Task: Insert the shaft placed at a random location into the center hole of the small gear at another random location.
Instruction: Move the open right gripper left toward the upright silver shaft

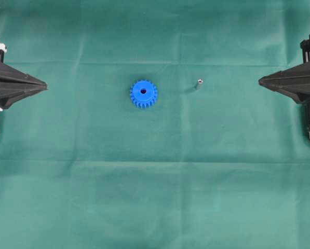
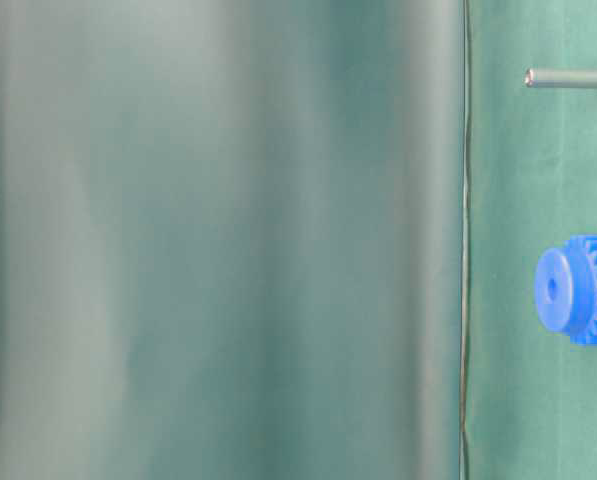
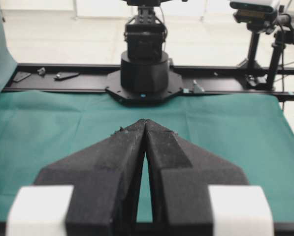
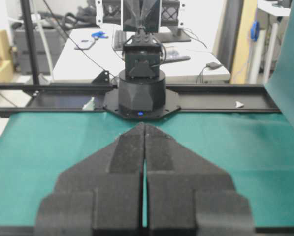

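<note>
The small gear (image 1: 143, 93), bright blue with a toothed rim, lies flat on the green cloth near the middle, its dark center hole (image 1: 143, 91) facing up. The shaft (image 1: 199, 83), a tiny silver pin, stands to the gear's right. In the table-level view the gear (image 2: 578, 290) and shaft (image 2: 567, 78) show at the right edge. My left gripper (image 1: 44, 83) rests at the far left, shut and empty, its tips touching (image 3: 145, 121). My right gripper (image 1: 260, 81) rests at the far right, shut and empty (image 4: 145, 125). Neither wrist view shows gear or shaft.
Green cloth (image 1: 155, 197) covers the table. Each wrist view shows the opposite arm's black base (image 3: 144, 81) (image 4: 141, 98) on a black rail at the table's far edge. A blurred green surface (image 2: 218, 240) fills most of the table-level view.
</note>
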